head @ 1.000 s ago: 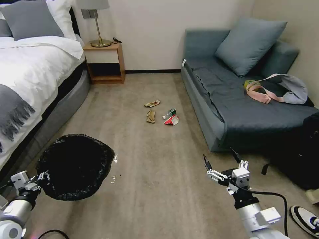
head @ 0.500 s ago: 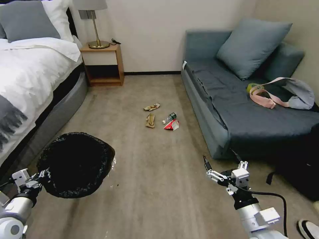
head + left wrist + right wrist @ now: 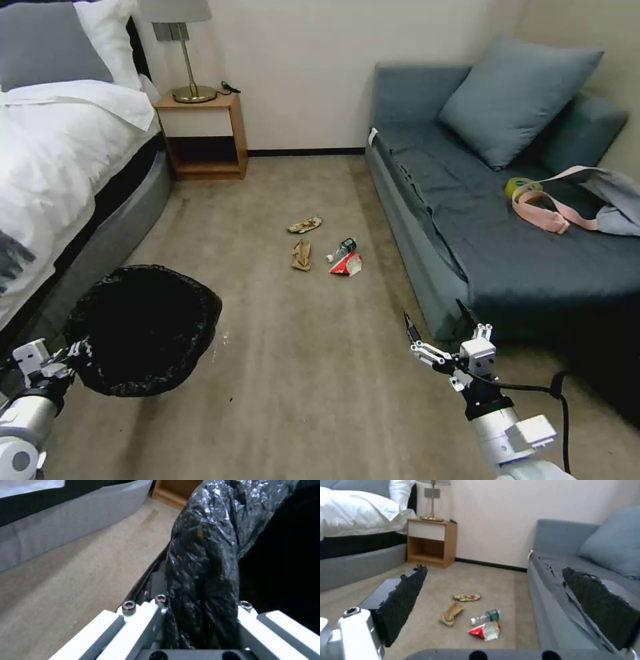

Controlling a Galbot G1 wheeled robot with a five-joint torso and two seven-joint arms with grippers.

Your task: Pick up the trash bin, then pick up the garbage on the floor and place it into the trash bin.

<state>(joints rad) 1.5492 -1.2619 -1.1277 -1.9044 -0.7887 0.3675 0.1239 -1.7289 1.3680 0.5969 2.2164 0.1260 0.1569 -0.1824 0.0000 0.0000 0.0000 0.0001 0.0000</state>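
A: Left gripper status?
B: Clamped on the bag-covered rim of the trash bin, which it holds above the carpet, low on the robot's left, near the bed.
A: Right gripper?
B: Spread wide, holding nothing, hanging beside the sofa.
A: Garbage?
B: Four pieces clustered on the floor ahead, between bed and sofa.

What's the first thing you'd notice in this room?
The big black-lined trash bin, clamped at its rim by the left gripper near the bed. Then the garbage on the carpet beside the sofa, ahead of the open right gripper.
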